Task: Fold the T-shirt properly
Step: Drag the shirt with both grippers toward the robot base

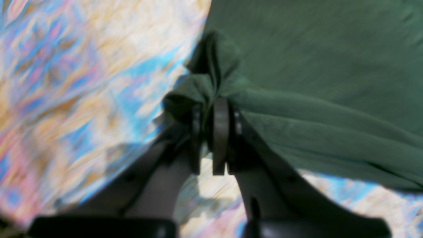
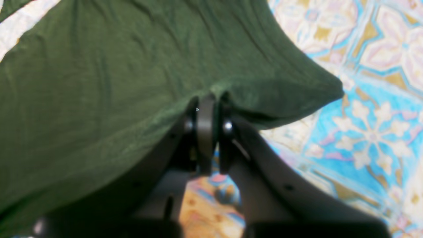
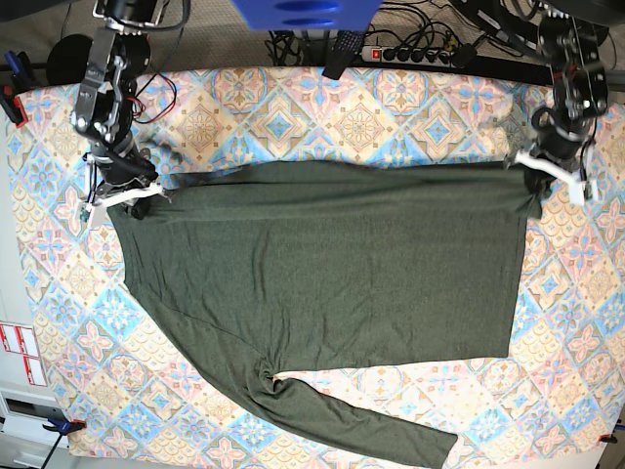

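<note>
The T-shirt (image 3: 322, 264) lies spread on the patterned table (image 3: 293, 112), its long axis running between the arms, with the left gripper (image 1: 211, 109) and right gripper (image 2: 208, 102) each pinched closed on a far corner, so the body lies toward the camera.

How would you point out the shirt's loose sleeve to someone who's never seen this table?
On the patterned tablecloth lies a dark olive-green knit T-shirt. Its long sleeve trails along the near edge, the only part angling away from the body.
</note>
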Robot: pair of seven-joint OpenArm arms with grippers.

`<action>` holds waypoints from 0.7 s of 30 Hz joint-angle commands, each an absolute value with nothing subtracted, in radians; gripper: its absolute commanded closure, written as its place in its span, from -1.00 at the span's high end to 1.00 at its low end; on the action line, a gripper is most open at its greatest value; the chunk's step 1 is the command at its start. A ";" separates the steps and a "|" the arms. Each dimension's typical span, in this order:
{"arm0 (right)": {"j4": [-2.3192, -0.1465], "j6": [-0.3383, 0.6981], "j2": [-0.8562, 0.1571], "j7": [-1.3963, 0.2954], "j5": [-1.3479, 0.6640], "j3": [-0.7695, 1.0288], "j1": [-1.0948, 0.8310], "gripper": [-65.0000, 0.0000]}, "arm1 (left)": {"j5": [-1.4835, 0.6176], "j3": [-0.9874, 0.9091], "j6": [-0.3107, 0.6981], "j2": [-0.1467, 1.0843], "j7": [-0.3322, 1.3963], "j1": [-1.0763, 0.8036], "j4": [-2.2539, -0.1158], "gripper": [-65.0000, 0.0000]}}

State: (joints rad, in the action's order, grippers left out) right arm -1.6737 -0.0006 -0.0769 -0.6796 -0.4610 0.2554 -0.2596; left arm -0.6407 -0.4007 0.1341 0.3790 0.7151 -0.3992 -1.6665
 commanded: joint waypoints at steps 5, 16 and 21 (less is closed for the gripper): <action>-1.595 -0.001 -0.090 -0.661 -0.456 0.257 -0.185 -1.00 | -0.633 -0.410 0.122 0.394 0.725 -0.282 -1.573 -1.00; -1.472 -0.001 -0.090 -0.654 -0.456 0.262 -0.081 -1.00 | -0.631 -0.406 0.122 0.394 0.725 -0.133 -1.443 -1.00; -1.417 -0.001 -0.090 -0.650 -0.455 0.265 -0.047 -1.00 | -0.630 -0.406 0.120 0.384 0.723 -0.104 -1.417 -1.00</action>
